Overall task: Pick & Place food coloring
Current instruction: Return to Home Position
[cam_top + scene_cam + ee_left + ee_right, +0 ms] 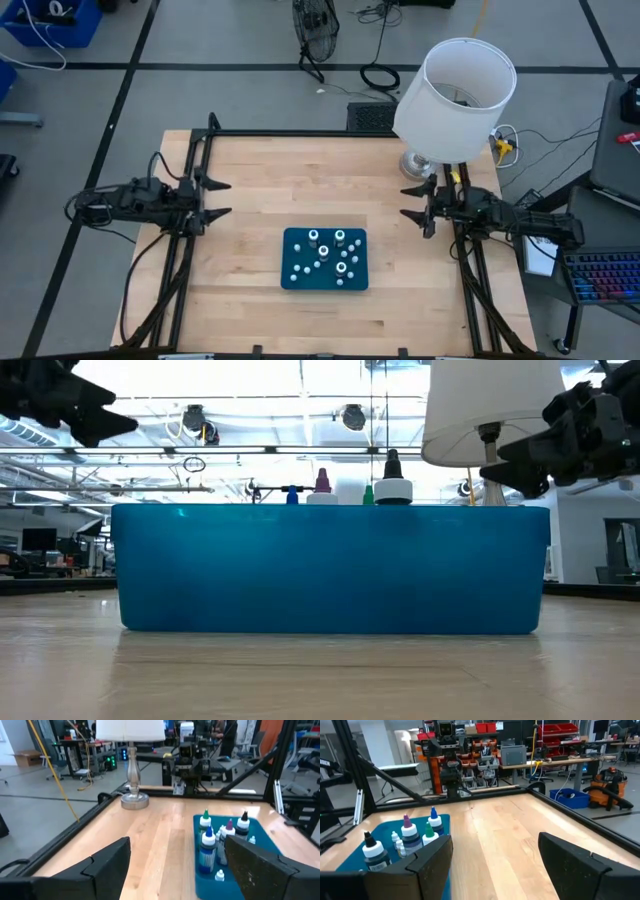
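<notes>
**Both grippers spread wide at the table's sides, bottles in the tray**

We see the left gripper (222,199) hanging above its side edge of the table (260,170). Its 2 fingers are spread wide, and bare wood shows between them in its wrist view. The right gripper (408,203) mirrors it at the opposite edge, its fingers a little less wide apart and holding nothing. The teal tray (296,242) lies between the 2 grippers, well apart from both and offset from the line joining them toward the table's front edge. The food coloring bottles (323,251) stand upright inside it. We count roughly 15 white caps from above, though the smallest are hard to separate. Blue, purple, green and black tips rise above the tray's rim. A lamp (455,95) stands just behind the right gripper.
</notes>
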`<state>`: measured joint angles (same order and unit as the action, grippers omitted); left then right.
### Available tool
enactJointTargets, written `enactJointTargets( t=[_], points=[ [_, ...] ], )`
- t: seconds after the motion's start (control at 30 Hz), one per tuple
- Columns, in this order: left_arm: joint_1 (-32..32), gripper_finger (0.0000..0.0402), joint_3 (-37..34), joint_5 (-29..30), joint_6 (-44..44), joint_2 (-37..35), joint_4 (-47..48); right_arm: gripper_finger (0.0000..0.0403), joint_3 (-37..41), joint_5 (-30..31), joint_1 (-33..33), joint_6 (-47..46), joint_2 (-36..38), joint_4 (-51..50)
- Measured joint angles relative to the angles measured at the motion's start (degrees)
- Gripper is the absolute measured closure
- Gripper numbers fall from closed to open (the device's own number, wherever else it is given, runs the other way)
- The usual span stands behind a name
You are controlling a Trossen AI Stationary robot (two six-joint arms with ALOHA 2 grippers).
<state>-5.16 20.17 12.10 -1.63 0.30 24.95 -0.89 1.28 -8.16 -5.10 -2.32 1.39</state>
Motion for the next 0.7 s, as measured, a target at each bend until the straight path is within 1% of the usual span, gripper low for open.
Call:
enactJointTargets(
  t=[0.1, 0.33, 0.57, 0.7],
  points=[
    [0.0, 0.0081, -1.4, 0.0, -0.2, 0.0, -0.7, 0.0120, 0.0, 0.0, 0.0, 0.0, -0.8, -0.1],
    [0.0, 0.0091, -8.3, 0.0, 1.1, 0.0, -11.7, 0.0120, 0.0, 0.0, 0.0, 0.0, -2.0, -0.1],
    [0.1, 0.0082, -13.1, 0.6, 2.3, 0.0, -20.9, 0.0122, 0.0, 0.1, 0.0, 0.0, -2.1, 0.0],
    [0.1, 0.0078, -14.8, 0.0, 2.6, 0.0, -22.1, 0.0120, 0.0, 0.1, 0.0, -0.1, -2.1, 0.0]
  ],
)
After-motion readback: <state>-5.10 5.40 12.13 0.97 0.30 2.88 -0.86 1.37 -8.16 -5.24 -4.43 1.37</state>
